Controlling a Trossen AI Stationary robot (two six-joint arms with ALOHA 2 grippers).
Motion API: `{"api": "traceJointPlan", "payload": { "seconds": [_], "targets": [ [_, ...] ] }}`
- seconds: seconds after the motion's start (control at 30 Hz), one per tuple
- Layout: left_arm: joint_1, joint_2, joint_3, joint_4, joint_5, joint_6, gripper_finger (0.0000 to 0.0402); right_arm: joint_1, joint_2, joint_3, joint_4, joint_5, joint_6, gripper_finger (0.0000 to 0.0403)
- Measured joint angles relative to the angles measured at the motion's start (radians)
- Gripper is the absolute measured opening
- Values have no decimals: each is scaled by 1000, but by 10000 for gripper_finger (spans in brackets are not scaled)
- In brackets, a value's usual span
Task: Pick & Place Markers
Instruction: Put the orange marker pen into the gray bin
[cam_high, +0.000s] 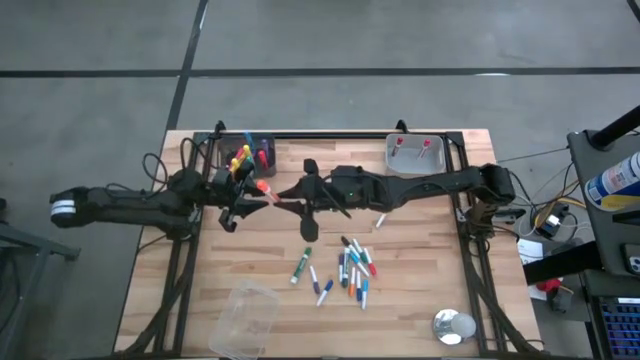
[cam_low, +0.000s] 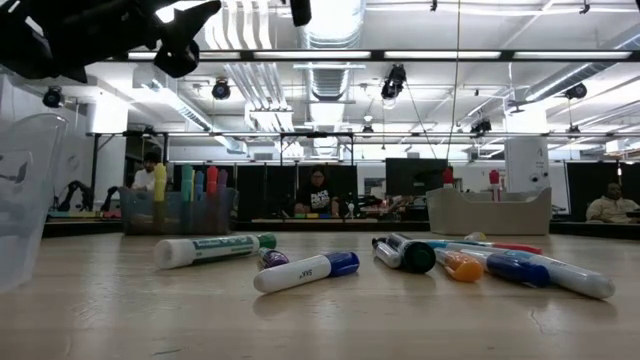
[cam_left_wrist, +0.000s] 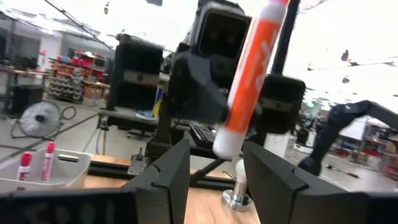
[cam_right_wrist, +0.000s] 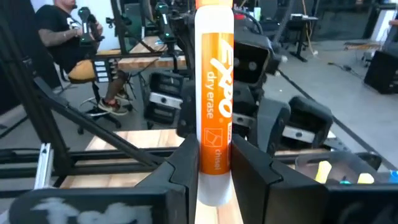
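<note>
Handover at bench (cam_high: 420, 300) centre: right claw (cam_right_wrist: 214, 163) clamped on orange marker (cam_right_wrist: 214, 106); left claw (cam_left_wrist: 214, 163) set wide around its other end (not yet gripping). Close left fully before releasing right. Other markers (cam_high: 350, 270) lie nearby.

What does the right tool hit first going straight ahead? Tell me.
Probably the left tool, facing it just beyond the orange-and-white dry-erase marker that the right tool grips; exact depth is unclear.

Both grippers meet mid-table: right gripper (cam_high: 287, 192) clamped, left gripper (cam_high: 262, 190) apart.
</note>
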Motion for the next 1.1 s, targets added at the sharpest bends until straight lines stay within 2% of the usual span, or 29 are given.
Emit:
{"api": "traceJointPlan", "payload": {
  "seconds": [0.13, 0.37, 0.9, 1.1],
  "targets": [
    [-10, 14, 9, 2, -43, 2, 145, -1, 32, -1, 46, 11, 26, 70],
    [-17, 31, 13, 11, -62, 4, 145, -23, 46, -1, 78, 15, 48, 70],
    [-23, 28, 6, -11, -11, 1, 145, -38, 31, -1, 92, 56, 16, 70],
    [-22, 26, 6, -8, -25, 22, 145, -36, 20, -1, 87, 39, 33, 70]
  ]
}}
